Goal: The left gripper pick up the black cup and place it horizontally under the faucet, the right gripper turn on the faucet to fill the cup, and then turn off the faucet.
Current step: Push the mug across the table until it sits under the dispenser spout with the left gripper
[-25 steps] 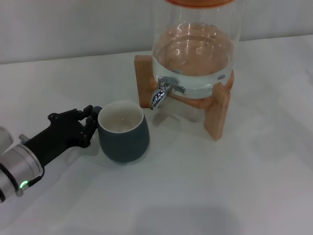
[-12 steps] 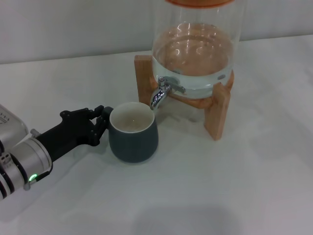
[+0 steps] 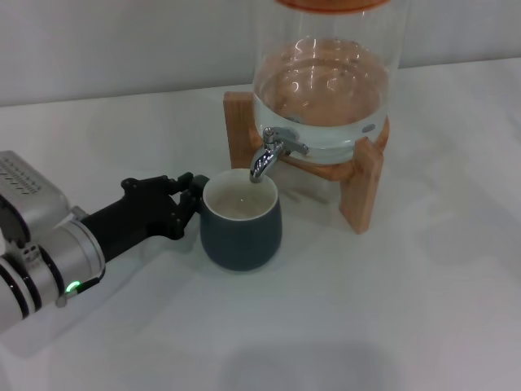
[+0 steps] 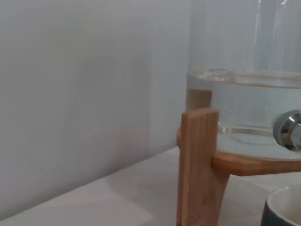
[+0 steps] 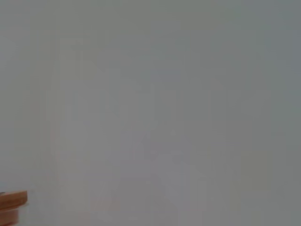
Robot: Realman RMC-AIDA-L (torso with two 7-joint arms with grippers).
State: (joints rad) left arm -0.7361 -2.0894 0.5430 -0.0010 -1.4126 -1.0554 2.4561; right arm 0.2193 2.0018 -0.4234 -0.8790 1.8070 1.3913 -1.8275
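Note:
The black cup (image 3: 242, 229) stands upright on the white table, its cream inside right below the spout of the chrome faucet (image 3: 267, 155). My left gripper (image 3: 186, 205) is shut on the cup's handle side, at the cup's left. The faucet sits on the clear glass dispenser (image 3: 326, 81), which holds water and rests on a wooden stand (image 3: 361, 189). In the left wrist view the cup's rim (image 4: 284, 209), the stand (image 4: 197, 165) and part of the faucet (image 4: 290, 129) show. My right gripper is out of view.
The white table (image 3: 391, 309) extends in front and to the right of the stand. A pale wall lies behind. The right wrist view shows only pale surface and a corner of wood (image 5: 11, 200).
My left gripper has moved the cup to the right, from the left of the faucet to right below its spout.

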